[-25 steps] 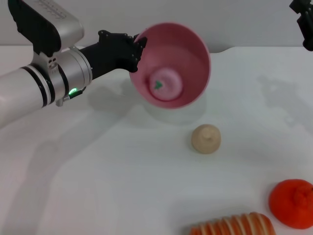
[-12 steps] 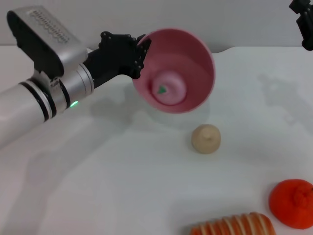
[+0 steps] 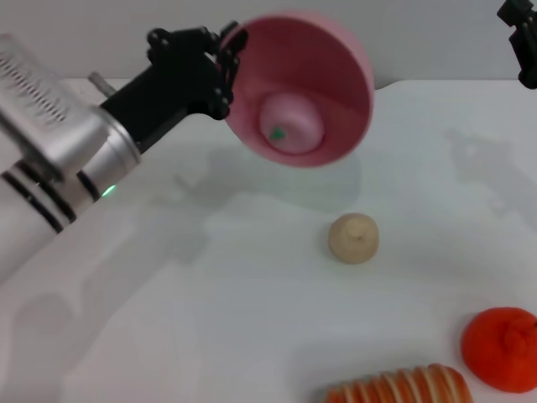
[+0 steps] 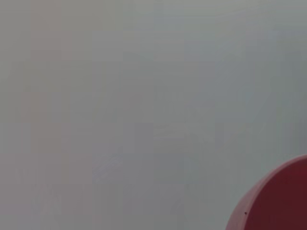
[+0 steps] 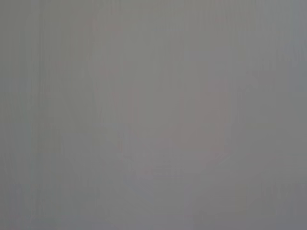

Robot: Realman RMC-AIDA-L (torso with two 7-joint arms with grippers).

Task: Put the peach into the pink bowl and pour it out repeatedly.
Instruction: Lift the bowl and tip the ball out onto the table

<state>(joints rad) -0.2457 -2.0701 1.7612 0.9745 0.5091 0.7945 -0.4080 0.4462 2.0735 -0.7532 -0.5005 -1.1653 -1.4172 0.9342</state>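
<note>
My left gripper (image 3: 225,71) is shut on the rim of the pink bowl (image 3: 336,59) and holds it lifted above the white table (image 3: 210,294), tilted so its opening faces the head camera. The peach (image 3: 289,122), pink with a tiny green leaf mark, rests inside the bowl against its lower wall. A part of the bowl's outside shows in the left wrist view (image 4: 278,201). My right gripper (image 3: 522,38) is parked at the far right edge, high up, away from the bowl.
A beige bun-like lump (image 3: 352,238) lies on the table below the bowl. An orange tangerine (image 3: 501,348) sits at the near right. A striped orange and cream bread-like toy (image 3: 398,389) lies at the near edge. The right wrist view shows only plain grey.
My left arm has lifted the bowl higher and a little to the right, with the peach still inside. The right arm has not moved.
</note>
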